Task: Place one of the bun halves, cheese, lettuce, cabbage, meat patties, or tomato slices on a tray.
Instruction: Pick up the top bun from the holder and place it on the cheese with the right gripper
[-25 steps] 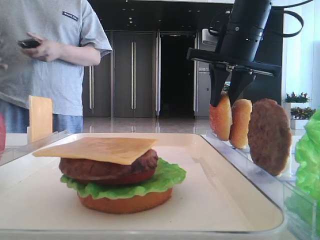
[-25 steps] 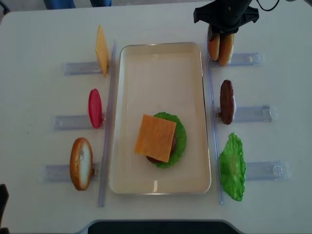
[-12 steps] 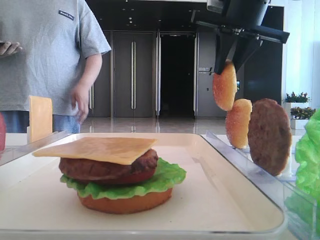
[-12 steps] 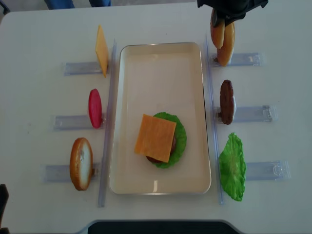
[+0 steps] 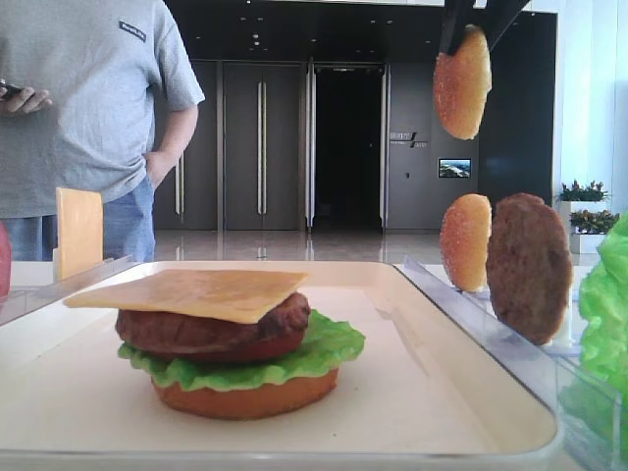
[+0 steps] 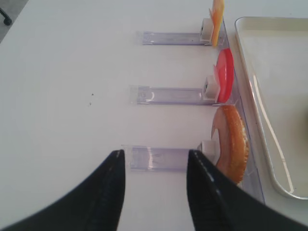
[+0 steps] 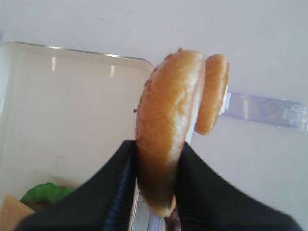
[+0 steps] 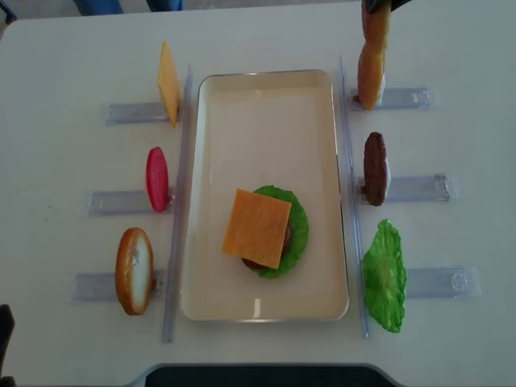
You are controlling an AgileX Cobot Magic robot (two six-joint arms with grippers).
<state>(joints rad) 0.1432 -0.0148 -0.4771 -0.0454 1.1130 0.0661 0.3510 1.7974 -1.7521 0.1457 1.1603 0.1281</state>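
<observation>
Right gripper (image 7: 154,183) has its jaws clamped on the bun crown (image 5: 462,69), pinched edge-on across its thickness. Makes sense: the bun sat upright in a rack, so a face-to-face pinch was the only grip on offer. The crown hangs vertical, high above the far right corner of the tray (image 8: 211,201), clear of the rack.

1 paler bun half (image 5: 464,241) stands in the rack slot (image 8: 403,98) below it, next to the patty (image 5: 528,267) in the next rack. Lettuce (image 8: 384,276) is in the nearest right rack.

Left side racks hold a cheese slice (image 8: 168,83), a tomato slice (image 8: 156,179) and another bun half (image 8: 134,270), all on edge so jaws can straddle them.

On the tray the stack (image 5: 231,339) reads bottom bun, lettuce, tomato, patty, cheese on top. Looks like the crown is the closing layer, so my guess is it goes on the cheese.

Left gripper (image 6: 154,192) hovers over the table (image 6: 67,86) near the left bun rack, jaws apart, holding nothing. Parked out of the way, it seems.

Next move likely needs the wrist to roll so the crown lies flat, dome up, before release. Risk: dropped on edge, it rolls off the cheese.

Person (image 5: 88,108) stands behind the table, clear of the arms.
</observation>
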